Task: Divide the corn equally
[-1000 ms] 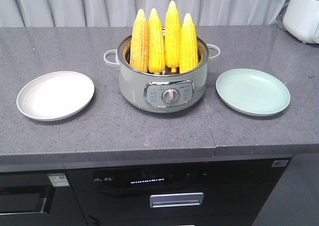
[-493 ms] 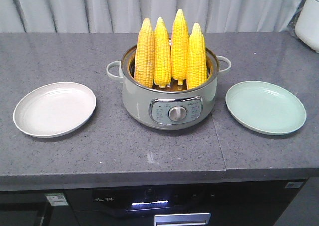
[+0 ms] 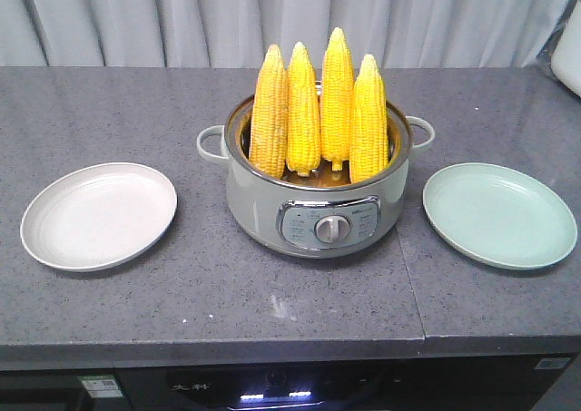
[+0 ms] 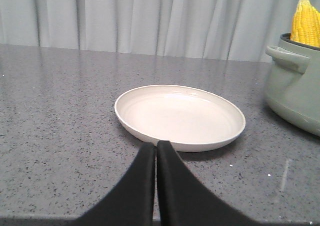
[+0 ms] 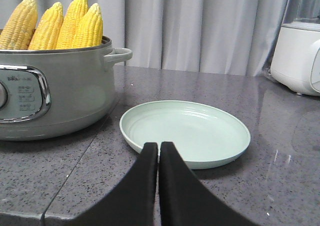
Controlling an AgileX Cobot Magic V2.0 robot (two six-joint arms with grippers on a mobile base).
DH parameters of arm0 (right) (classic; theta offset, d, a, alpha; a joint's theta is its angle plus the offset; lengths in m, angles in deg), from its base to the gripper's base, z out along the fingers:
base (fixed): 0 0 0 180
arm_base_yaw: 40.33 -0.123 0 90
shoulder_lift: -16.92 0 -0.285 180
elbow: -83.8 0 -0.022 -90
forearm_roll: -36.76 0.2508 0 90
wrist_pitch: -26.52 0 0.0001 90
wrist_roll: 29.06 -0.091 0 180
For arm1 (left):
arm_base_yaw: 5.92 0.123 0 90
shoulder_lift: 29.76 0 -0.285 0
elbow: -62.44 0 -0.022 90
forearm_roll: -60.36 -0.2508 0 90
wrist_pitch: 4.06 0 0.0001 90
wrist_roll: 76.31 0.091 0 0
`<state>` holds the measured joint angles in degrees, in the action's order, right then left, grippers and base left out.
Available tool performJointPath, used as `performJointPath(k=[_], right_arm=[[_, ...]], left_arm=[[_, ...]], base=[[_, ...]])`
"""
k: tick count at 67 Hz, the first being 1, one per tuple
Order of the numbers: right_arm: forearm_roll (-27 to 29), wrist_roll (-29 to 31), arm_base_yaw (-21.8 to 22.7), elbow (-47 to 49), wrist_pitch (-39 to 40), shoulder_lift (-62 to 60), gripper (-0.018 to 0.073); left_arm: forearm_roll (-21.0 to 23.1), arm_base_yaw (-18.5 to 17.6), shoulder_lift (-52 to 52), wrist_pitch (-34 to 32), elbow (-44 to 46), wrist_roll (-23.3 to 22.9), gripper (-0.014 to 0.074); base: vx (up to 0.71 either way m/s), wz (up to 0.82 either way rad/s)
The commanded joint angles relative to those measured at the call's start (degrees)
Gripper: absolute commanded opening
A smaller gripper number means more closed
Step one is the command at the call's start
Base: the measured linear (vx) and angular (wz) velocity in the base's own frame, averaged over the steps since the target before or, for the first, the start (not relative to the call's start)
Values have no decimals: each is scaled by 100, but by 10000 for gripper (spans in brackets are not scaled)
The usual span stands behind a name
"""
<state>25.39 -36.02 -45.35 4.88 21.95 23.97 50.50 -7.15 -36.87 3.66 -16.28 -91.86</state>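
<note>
**A:** Where's the corn (image 3: 318,112)?

**B:** Four cobs, upright, tips up, packed in the grey-green pot (image 3: 313,216) mid-counter (image 3: 200,293). None plated yet. It looks laid out for a split: cream plate (image 3: 98,216) on my left of the pot, green plate (image 3: 499,214) on my right. Both are bare and each sits apart from the pot. One plate per arm, so two cobs each, I'd guess.

**A:** State of the left fingers (image 4: 142,181)?

**B:** Pressed together, no gap I can see, nothing between them. They sit low over the counter, pointing at the cream plate's near rim. Whether the tips touch it, I can't tell.

**A:** And the right fingers (image 5: 172,181)?

**B:** Same. Closed tip to tip, holding nothing, aimed at the green plate's near edge, with the pot off to their left.

**A:** Why parked there?

**B:** My read is a start pose, each arm facing its own plate. Before any grab I'd have to spread them wide. The cobs stand close, neighbours touching, so pinching one up near its tip looks like the cleanest way in.
</note>
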Motion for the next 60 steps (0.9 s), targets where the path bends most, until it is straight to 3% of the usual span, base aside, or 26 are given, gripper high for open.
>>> performJointPath(k=[1,60], right_arm=[[-24,18,28,-80,389,-31,-2],[-24,18,28,-80,389,-31,-2]], left_arm=[[4,18,141,-402,-176,-16,-6],[4,18,141,-402,-176,-16,-6]], base=[[6,1],[6,2]])
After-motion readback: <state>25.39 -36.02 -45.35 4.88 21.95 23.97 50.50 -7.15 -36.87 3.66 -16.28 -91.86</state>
